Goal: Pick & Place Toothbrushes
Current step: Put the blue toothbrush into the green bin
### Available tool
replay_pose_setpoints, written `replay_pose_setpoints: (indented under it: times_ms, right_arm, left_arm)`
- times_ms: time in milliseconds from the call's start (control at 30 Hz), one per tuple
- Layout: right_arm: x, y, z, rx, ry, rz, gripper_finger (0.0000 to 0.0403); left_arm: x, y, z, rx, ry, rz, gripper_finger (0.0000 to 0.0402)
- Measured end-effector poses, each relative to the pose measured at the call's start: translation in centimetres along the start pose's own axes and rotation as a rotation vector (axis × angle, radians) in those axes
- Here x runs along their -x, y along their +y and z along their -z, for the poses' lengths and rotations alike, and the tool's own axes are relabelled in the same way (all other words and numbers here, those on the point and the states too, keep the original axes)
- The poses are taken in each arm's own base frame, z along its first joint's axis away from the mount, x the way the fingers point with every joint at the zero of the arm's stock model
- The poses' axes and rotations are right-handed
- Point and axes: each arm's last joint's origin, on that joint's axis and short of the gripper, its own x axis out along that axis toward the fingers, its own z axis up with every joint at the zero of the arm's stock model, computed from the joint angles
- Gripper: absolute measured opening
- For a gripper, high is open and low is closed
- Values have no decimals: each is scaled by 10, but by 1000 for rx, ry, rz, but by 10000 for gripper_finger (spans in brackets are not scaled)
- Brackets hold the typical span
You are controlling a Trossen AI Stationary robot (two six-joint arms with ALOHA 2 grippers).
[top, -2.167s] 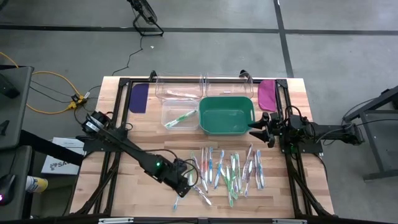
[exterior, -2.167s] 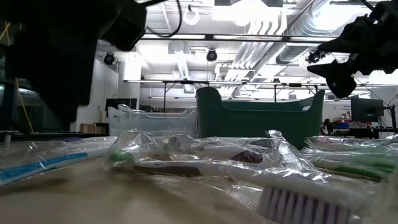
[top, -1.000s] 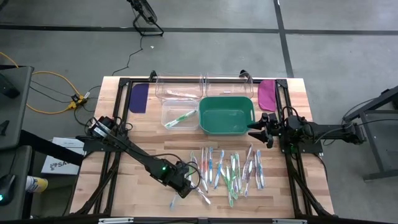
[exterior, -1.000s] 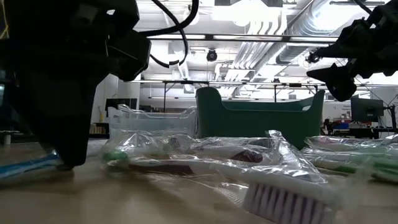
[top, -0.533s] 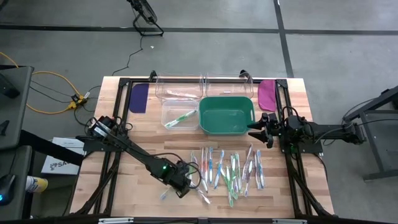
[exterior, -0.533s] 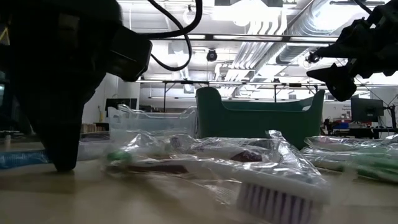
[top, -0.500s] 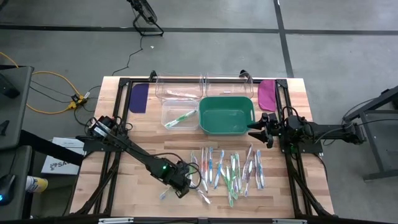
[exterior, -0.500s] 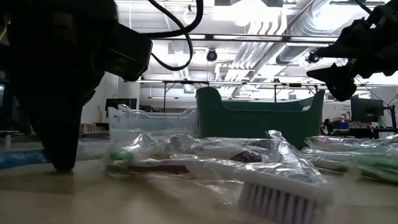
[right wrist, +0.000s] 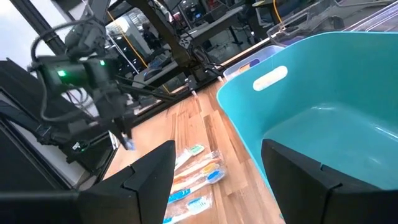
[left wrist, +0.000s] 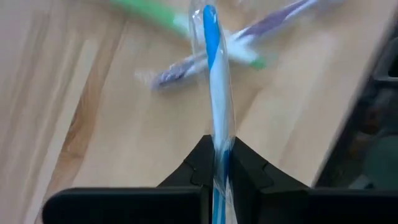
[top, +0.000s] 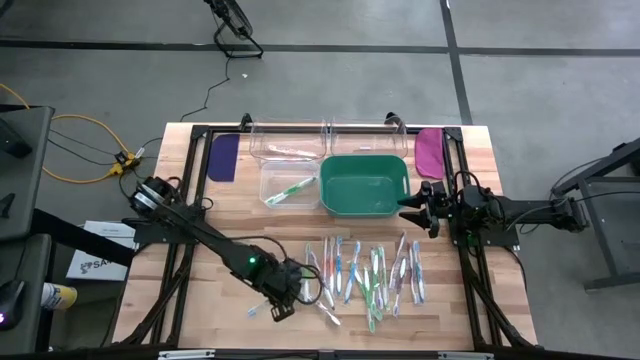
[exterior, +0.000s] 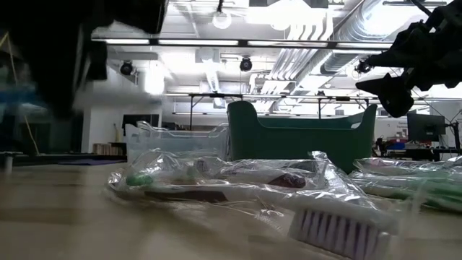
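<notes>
- Blue toothbrush (left wrist: pixel 212 74) is pinched in the left gripper (top: pixel 279 305), jaws clamped tight on its handle, lifted off the wood near the table's (top: pixel 230 215) front edge, left of the pile.
- Rest of the toothbrushes (top: pixel 375 272) lie fanned out along the front edge, middle to right.
- Bare wood left of the pile, plenty of room there.
- Green bin (top: pixel 365 185) sits mid-table, clear bins (top: pixel 290 160) behind and beside it.
- Right gripper (top: pixel 414 203) hangs by the green bin's right side, jaws wide apart, holding nothing.

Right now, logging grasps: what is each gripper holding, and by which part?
The left gripper pinches a blue, plastic-wrapped toothbrush around the middle of its stick. The right gripper holds nothing.
</notes>
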Motion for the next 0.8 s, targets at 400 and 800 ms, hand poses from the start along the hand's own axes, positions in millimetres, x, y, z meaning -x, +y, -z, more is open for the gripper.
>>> replay_pose_setpoints:
  times_ms: [400, 800]
  right_arm:
    - [0, 2, -6, -485, -70, -17, 233]
    - [-1, 22, -25, -326, -233, -157, 233]
  left_arm:
    - [51, 0, -19, -171, -408, -59, 19]
    - [64, 19, -82, -251, -640, 41, 19]
